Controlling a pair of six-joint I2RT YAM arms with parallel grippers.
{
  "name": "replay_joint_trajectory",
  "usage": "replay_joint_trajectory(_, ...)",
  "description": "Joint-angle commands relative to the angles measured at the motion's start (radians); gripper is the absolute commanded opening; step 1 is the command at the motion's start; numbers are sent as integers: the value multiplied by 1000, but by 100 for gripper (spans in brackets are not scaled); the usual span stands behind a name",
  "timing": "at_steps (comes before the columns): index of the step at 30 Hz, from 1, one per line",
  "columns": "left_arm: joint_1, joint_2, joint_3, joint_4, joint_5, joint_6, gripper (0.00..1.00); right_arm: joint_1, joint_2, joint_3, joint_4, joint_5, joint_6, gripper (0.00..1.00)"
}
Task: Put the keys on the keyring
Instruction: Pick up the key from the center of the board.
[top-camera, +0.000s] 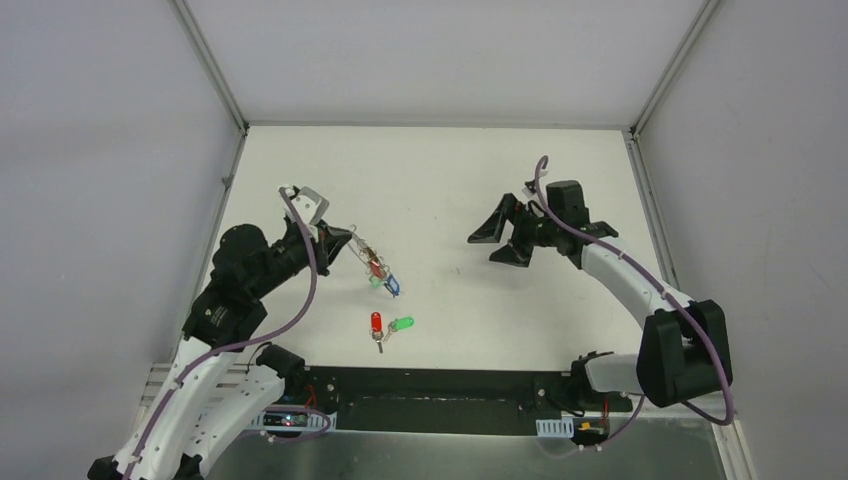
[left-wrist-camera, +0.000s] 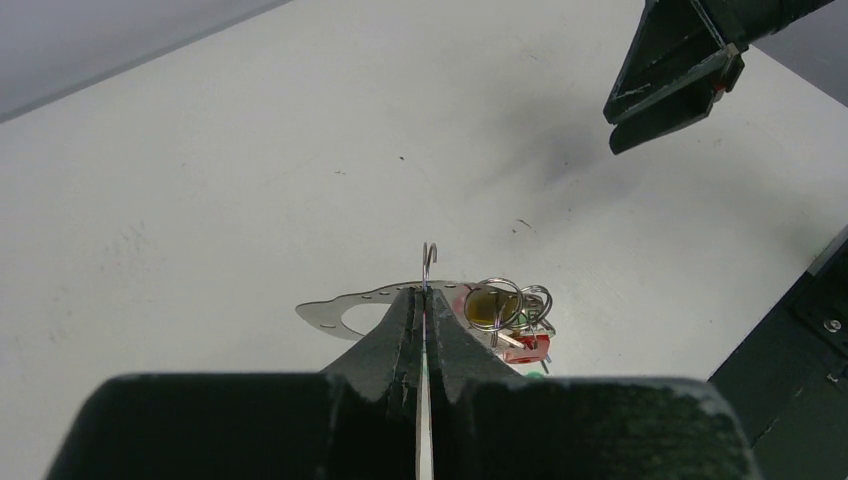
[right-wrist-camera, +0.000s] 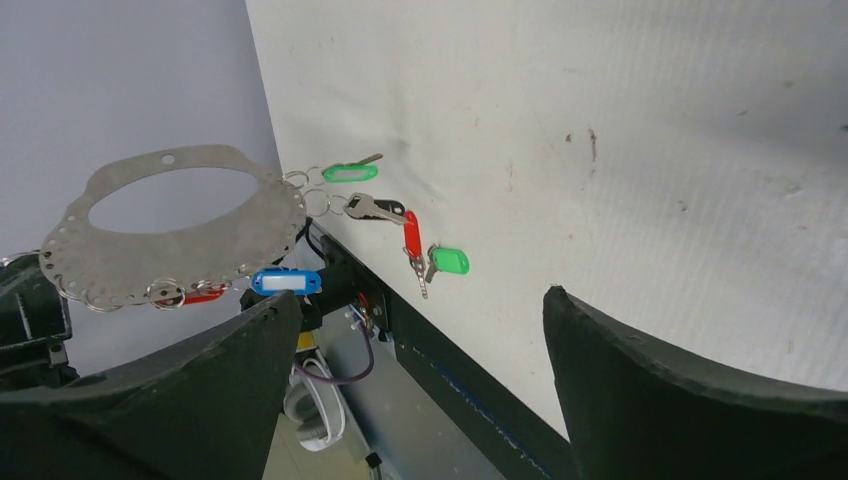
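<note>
flat grey perforated metal keyring (right-wrist-camera: 200, 255) pinched edge-on in the clamped left gripper (left-wrist-camera: 422, 300), red-headed key (top-camera: 376, 322) and green-headed key (top-camera: 403, 324) on the matte white table (top-camera: 450, 180) near it, right gripper (top-camera: 505, 240) spread wide, well apart from the keyring

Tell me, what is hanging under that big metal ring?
Under the keyring dangle a green-headed key, a blue tag and a silver key; a red piece hangs there too.
</note>
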Motion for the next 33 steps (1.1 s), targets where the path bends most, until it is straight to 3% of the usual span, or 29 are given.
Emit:
replay_joint_trajectory(1,8,-77,27,-28,-90,28,0,111,8,-3,2,46,56,91)
replay_joint_trajectory(7,7,-160,26,-68,-92,55,0,284,121,46,-14,120,62,75)
replay_joint_trajectory(15,6,-220,32,-104,-67,69,0,453,351,142,45,64,104,48)
replay_joint_trajectory(22,6,-252,30,-133,-58,75,0,589,506,300,-19,78,116,38)
replay_joint_trajectory(33,6,-281,28,-157,-89,83,0,640,604,379,-92,121,93,36)
